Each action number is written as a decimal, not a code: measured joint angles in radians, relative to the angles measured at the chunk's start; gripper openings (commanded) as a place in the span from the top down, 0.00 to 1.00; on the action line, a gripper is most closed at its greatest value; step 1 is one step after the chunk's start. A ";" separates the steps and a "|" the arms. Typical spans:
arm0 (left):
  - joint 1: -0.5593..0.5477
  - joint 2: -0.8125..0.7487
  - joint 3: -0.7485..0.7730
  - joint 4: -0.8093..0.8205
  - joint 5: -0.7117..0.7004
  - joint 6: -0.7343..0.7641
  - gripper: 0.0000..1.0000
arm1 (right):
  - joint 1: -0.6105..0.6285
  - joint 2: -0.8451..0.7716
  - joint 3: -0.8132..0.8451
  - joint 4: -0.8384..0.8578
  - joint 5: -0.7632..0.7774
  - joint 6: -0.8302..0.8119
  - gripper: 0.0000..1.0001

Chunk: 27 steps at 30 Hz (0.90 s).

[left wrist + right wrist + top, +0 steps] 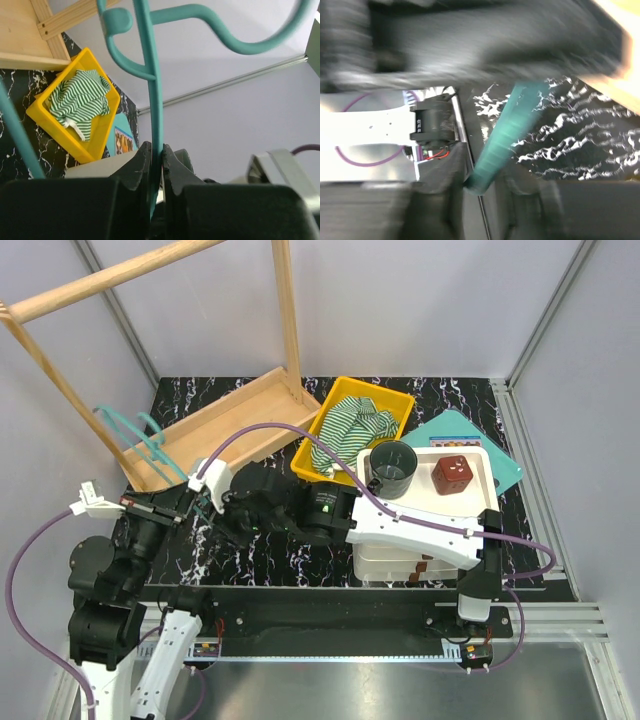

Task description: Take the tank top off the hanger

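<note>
The green-and-white striped tank top (350,425) lies crumpled in the yellow bin (398,403), off the hanger; the left wrist view also shows the tank top (80,102) there. The bare teal hanger (135,432) is held up in the air in front of the wooden rack at the left. My left gripper (183,515) is shut on one thin bar of the hanger (152,75), pinched tight between the jaws (156,152). My right gripper (206,502) reaches across from the right. In the blurred right wrist view a hanger bar (512,130) ends between its fingers, which are still a little open and closing.
The light wooden rack (215,430) stands at the back left, its pole crossing the top. A white tray (482,498) at the right holds a dark mug (393,468) and a red-brown cube (452,475). A teal board (508,468) lies under it.
</note>
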 measured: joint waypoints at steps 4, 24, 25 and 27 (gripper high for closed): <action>0.001 -0.017 -0.008 0.008 -0.026 0.011 0.96 | -0.012 -0.019 -0.052 0.033 0.043 0.058 1.00; 0.000 -0.016 -0.111 0.095 0.107 -0.031 0.81 | -0.007 -0.054 -0.122 0.056 0.201 0.132 1.00; 0.000 -0.016 -0.114 0.103 0.115 -0.034 0.82 | -0.007 -0.056 -0.125 0.055 0.201 0.133 1.00; 0.000 -0.013 -0.116 0.113 0.128 -0.034 0.82 | -0.008 -0.060 -0.132 0.055 0.201 0.139 1.00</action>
